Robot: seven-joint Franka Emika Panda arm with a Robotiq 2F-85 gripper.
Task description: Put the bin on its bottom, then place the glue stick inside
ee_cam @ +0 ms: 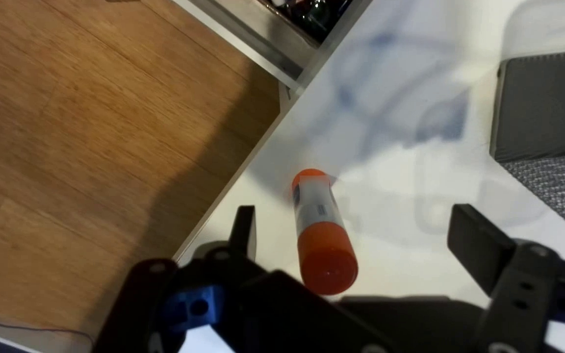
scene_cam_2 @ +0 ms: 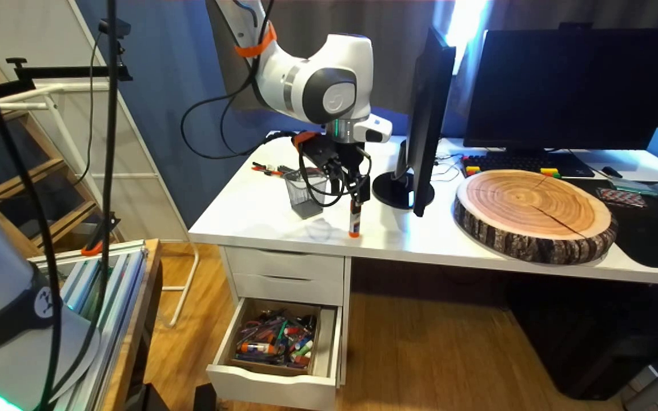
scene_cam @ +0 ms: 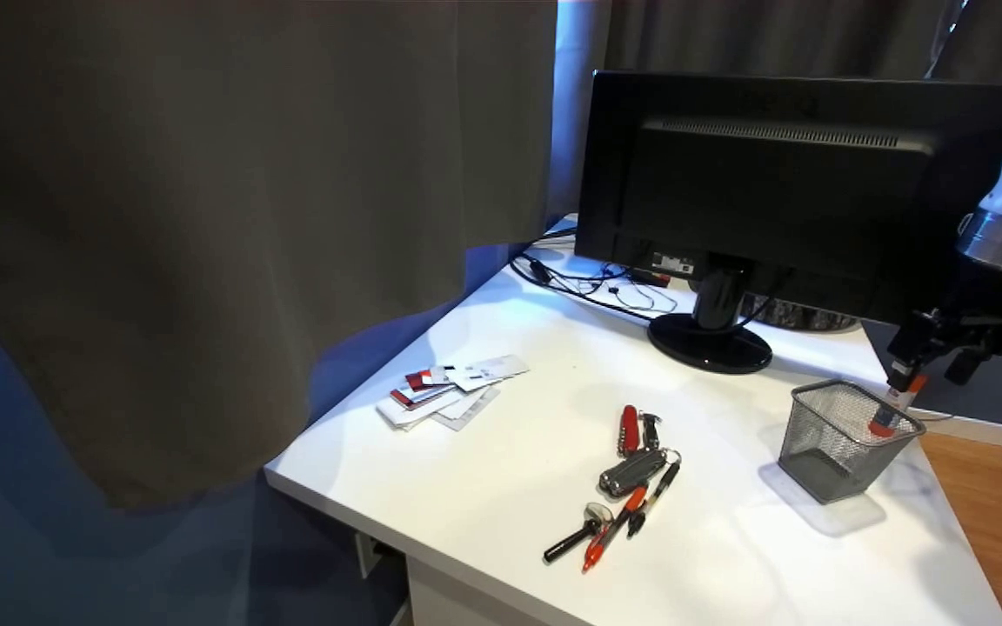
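Note:
The grey wire-mesh bin [scene_cam: 849, 443] stands upright on its bottom on the white desk, its open rim up. It also shows in an exterior view [scene_cam_2: 306, 197] and partly at the right edge of the wrist view [ee_cam: 547, 108]. The glue stick [ee_cam: 319, 211], white with orange-red ends, stands upright on the desk beside the bin, near the desk edge. It shows in both exterior views [scene_cam: 898, 404] [scene_cam_2: 354, 220]. My gripper [ee_cam: 353, 218] is open above and around the glue stick's top, with gaps on both sides. The stick is closer to the left finger in the wrist view.
A black monitor [scene_cam: 762, 191] stands close behind the arm. Pens and tools, including a grey multitool [scene_cam: 631, 472], and a pile of papers [scene_cam: 449, 391] lie on the desk. An open drawer [scene_cam_2: 277, 348] is below. A wood slice [scene_cam_2: 534, 211] lies farther along the desk.

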